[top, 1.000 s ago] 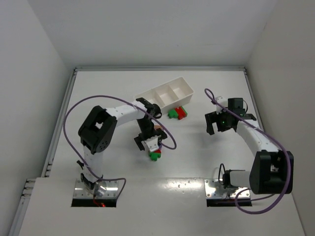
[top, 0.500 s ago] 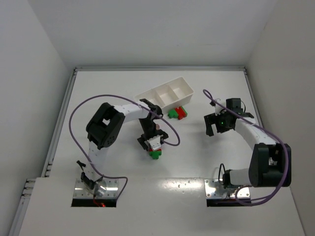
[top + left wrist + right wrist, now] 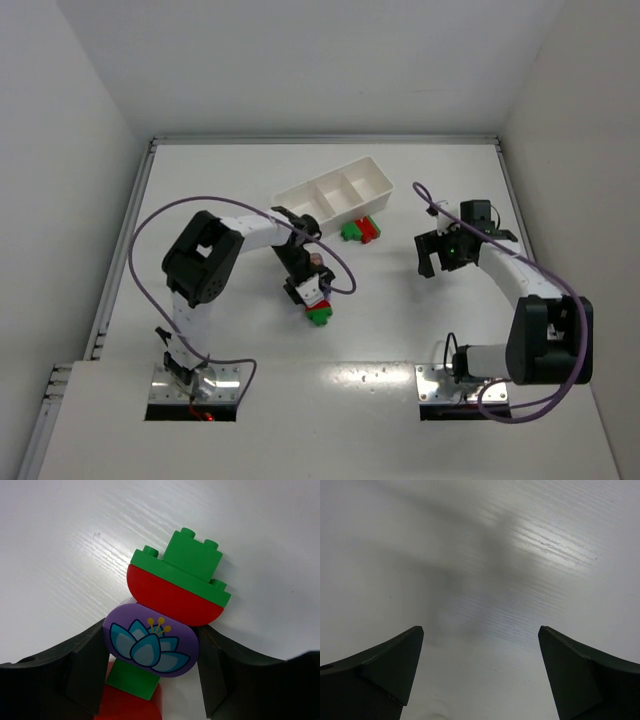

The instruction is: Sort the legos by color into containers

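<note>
Left arm: the left end effector (image 3: 310,294) was lowered to the table (image 3: 220,180) at mid-field, in front of the tray (image 3: 325,176). In the left wrist view its two dark fingers (image 3: 82,670) were closed against opposite sides of a purple oval piece (image 3: 150,647) printed with a blue flower, with no visible gap on either side. The left end effector (image 3: 150,652) was therefore recorded as pinching that piece.

The purple oval piece was part of a mixed brick stack (image 3: 318,312) lying on the table. Beyond the purple piece were a red half-round brick (image 3: 172,600) and a green brick (image 3: 187,562). A small green block (image 3: 132,680) and a red part (image 3: 127,705) lay on the near side, between the fingers.

Right arm: the right end effector (image 3: 437,262) was over bare table to the right, well apart from all bricks. Its fingers were spread wide and held nothing (image 3: 480,630).

Remaining items: a green and red brick cluster (image 3: 360,231) lay on the table just beside the tray's near wall. The long white tray sat at an angle.
</note>
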Available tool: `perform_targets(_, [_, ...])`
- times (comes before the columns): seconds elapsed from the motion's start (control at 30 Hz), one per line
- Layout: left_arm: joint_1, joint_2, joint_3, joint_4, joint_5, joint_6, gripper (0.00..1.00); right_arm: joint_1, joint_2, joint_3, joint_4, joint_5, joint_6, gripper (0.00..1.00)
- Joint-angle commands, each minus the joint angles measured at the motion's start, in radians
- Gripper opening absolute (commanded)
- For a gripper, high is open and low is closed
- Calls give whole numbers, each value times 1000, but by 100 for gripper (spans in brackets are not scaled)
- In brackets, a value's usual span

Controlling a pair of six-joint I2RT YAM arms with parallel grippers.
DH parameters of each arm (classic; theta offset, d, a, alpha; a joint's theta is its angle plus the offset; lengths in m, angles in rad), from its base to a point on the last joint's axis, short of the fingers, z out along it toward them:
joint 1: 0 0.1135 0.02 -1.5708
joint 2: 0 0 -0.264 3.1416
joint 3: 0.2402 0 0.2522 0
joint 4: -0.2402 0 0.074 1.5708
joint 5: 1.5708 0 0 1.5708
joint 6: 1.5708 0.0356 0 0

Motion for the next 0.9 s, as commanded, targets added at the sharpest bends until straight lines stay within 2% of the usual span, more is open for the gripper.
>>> perform_targets(0.0, [-1,-95,-92,152,120,1009,4,6,-63,35,7,-63,20,100])
perform_targets(0.03, [-13,-165,-117,175,130,850,3,15,-72,35,16,-89,35,100])
perform_targets(0.1, [-41,-248,-203,317,140,633,0,15,-83,44,16,-112,47,100])
perform_targets(0.13, [-53,-328,-230,386,129,363,0,15,-92,44,16,-130,60,100])
perform_targets(0.17, [-68,-362,-272,537,106,206,0,15,-92,56,16,-131,60,100])
perform_targets(0.2, [-96,-388,-286,611,92,-86,0,15,-92,56,16,-144,70,100])
perform_targets(0.23, [-107,-416,-286,722,68,-209,0,15,-101,56,26,-157,71,100])
perform_targets(0.27, [-122,-416,-286,755,57,-312,0,26,-101,56,35,-157,80,100])
perform_targets(0.3, [-122,-416,-275,779,48,-487,0,26,-101,56,35,-167,80,100])
perform_targets(0.37, [-136,-425,-263,886,34,-665,0,26,-123,47,68,-177,92,100])
perform_targets(0.4, [-145,-425,-263,937,25,-854,0,35,-132,47,82,-177,92,100])
perform_targets(0.43, [-145,-425,-252,1018,25,-936,0,35,-141,33,98,-177,101,100])
perform_targets(0.5, [-145,-414,-225,1078,11,-1091,0,44,-150,21,122,-177,101,100])
perform_targets(0.53, [-145,-414,-212,1106,-1,-1244,0,44,-150,21,122,-177,101,100])
perform_targets(0.6, [-145,-402,-189,1179,-14,-1398,0,44,-141,32,131,-140,112,100])
perform_targets(0.63, [-145,-402,-175,1203,-26,-1531,0,44,-141,32,132,-129,112,100])
perform_targets(0.7, [-145,-402,-175,1264,-35,-1635,0,44,-150,32,144,-85,112,100])
perform_targets(0.73, [-145,-402,-175,1291,-44,-1746,0,44,-150,32,153,-72,112,100])
perform_targets(0.87, [-145,-423,-175,1396,-130,-2040,0,35,-239,-3,181,-20,144,100])
